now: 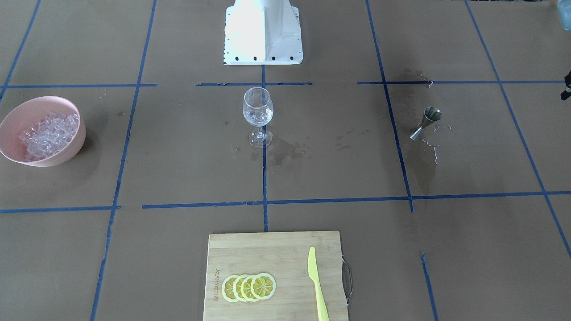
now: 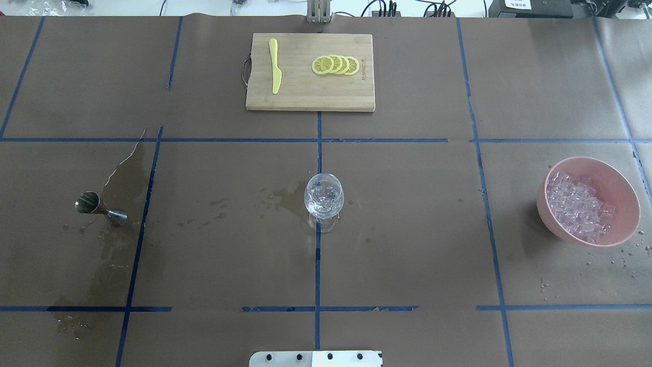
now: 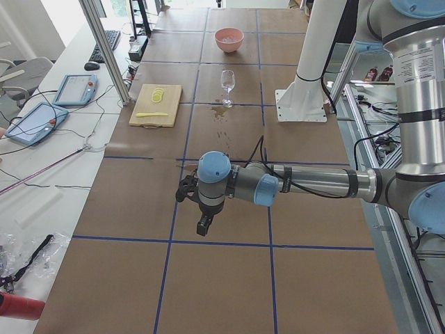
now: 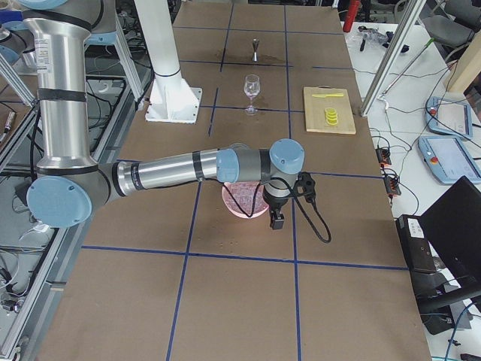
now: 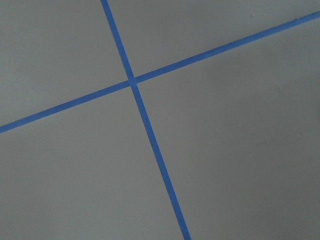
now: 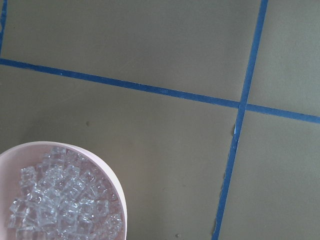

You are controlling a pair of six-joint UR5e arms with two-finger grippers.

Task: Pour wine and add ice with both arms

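A clear wine glass (image 1: 258,111) (image 2: 324,196) stands upright at the table's middle, with a little clear content in its bowl. The wine shows as dark wet patches (image 2: 122,178) (image 1: 419,165) on the brown paper around a steel jigger (image 2: 99,206) (image 1: 426,122), and as smaller patches beside the glass (image 1: 285,151). The ice (image 2: 578,206) (image 1: 47,133) (image 6: 65,205) fills a pink bowl (image 2: 629,201). My left gripper (image 3: 203,229) hangs over bare paper at the table's left end. My right gripper (image 4: 276,220) hangs just beside the bowl. I cannot tell whether either is open or shut.
A wooden cutting board (image 2: 310,97) at the far side carries lemon slices (image 2: 336,64) and a yellow knife (image 2: 275,71). The white pedestal (image 1: 263,31) stands at the near side. Blue tape lines (image 5: 132,82) grid the paper. Water drops (image 2: 619,255) lie near the bowl.
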